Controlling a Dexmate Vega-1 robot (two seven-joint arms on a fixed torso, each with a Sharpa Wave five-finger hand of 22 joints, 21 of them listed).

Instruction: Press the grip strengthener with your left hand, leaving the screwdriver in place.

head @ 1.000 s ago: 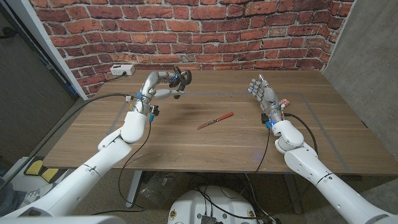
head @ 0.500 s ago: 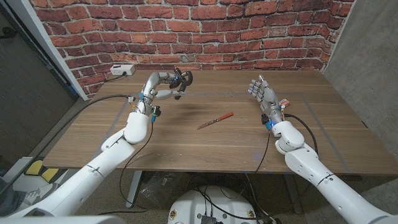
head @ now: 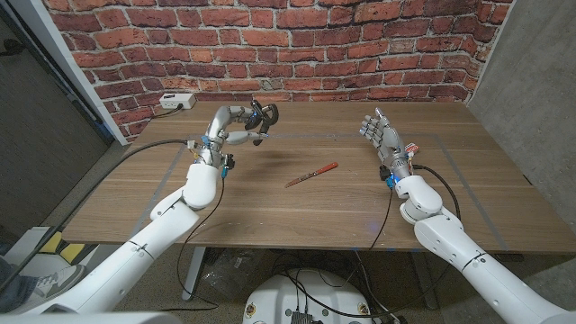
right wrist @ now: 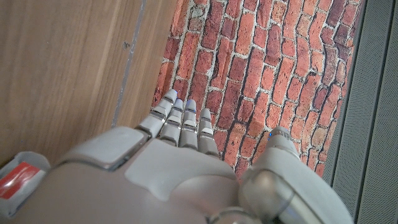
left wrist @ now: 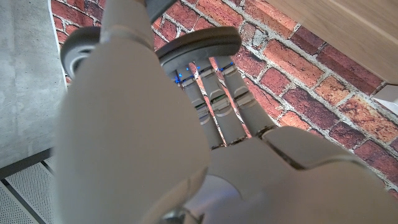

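Observation:
My left hand point(head: 236, 123) is raised above the far left part of the table and grips the dark grip strengthener point(head: 263, 116), whose grey handle point(left wrist: 198, 45) shows past my fingers point(left wrist: 214, 102) in the left wrist view. The red-handled screwdriver point(head: 312, 174) lies on the wood at mid-table, well apart from both hands. My right hand point(head: 379, 132) stands upright over the table's right side, fingers straight and apart, holding nothing; it also shows as my right hand point(right wrist: 168, 162) in the right wrist view.
A white power strip point(head: 177, 102) lies at the far left corner by the brick wall point(head: 297, 45). Cables run from both wrists off the table's front edge point(head: 297, 245). A grey tape line point(head: 450, 184) marks the wood near the right arm.
The left forearm has shifted slightly while the left hand keeps hold of the strengthener. The screwdriver and right hand have stayed put.

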